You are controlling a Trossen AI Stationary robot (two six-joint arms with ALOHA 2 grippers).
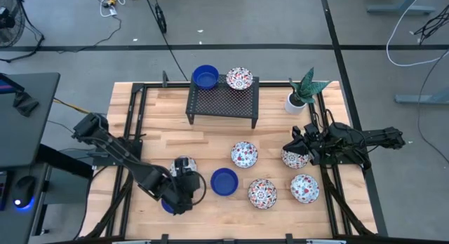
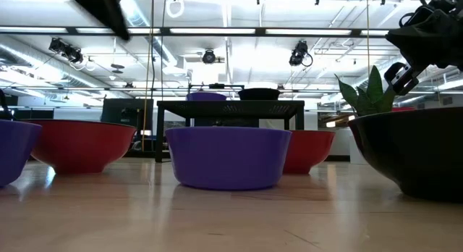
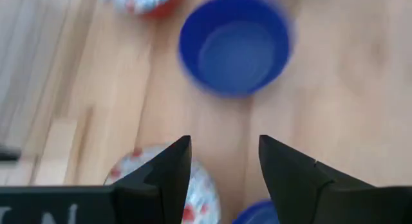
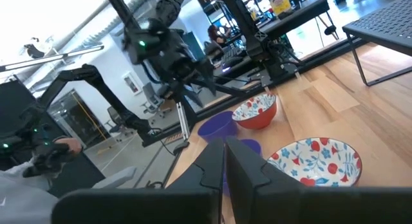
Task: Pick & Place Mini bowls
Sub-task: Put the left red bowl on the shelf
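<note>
Two mini bowls stand on the black rack [image 1: 222, 102] at the back: a blue one [image 1: 205, 77] and a floral one [image 1: 239, 78]. More rest on the table: a blue bowl [image 1: 224, 181] [image 3: 235, 44] and floral bowls [image 1: 244, 154], [image 1: 262, 193], [image 1: 304, 188], [image 1: 295, 156]. My left gripper [image 1: 188, 191] [image 3: 225, 150] hangs open near the front left, tilted down. It is between a floral bowl [image 1: 183, 165] [image 3: 196, 195] and a blue bowl [image 1: 168, 204] [image 3: 257, 214], with nothing between its fingers. My right gripper [image 1: 298, 142] [image 4: 225, 166] waits shut at the right, above a floral bowl [image 4: 315, 159].
A white pot with a green plant [image 1: 300, 95] stands at the back right beside the rack. Black frame rails [image 1: 133, 142] run along the table's left and right sides. Bare wood lies between the rack and the bowls [image 1: 203, 139].
</note>
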